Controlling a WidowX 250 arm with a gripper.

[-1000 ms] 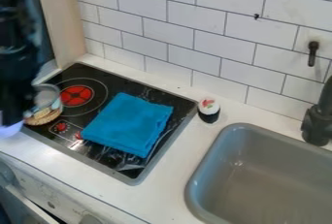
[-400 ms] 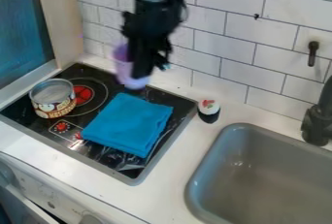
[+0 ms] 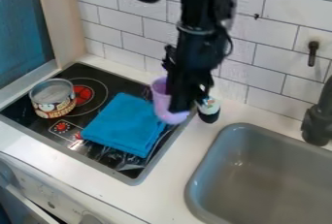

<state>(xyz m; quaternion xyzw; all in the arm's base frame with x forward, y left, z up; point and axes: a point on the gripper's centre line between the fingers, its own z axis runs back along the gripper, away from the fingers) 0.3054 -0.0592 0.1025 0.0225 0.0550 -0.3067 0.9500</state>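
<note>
Camera view: the purple cup [image 3: 159,100] neared the sink [image 3: 208,154].

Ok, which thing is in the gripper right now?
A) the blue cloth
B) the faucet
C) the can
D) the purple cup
D: the purple cup is in the gripper, while the can stands on the stove and the blue cloth lies folded there.
</note>
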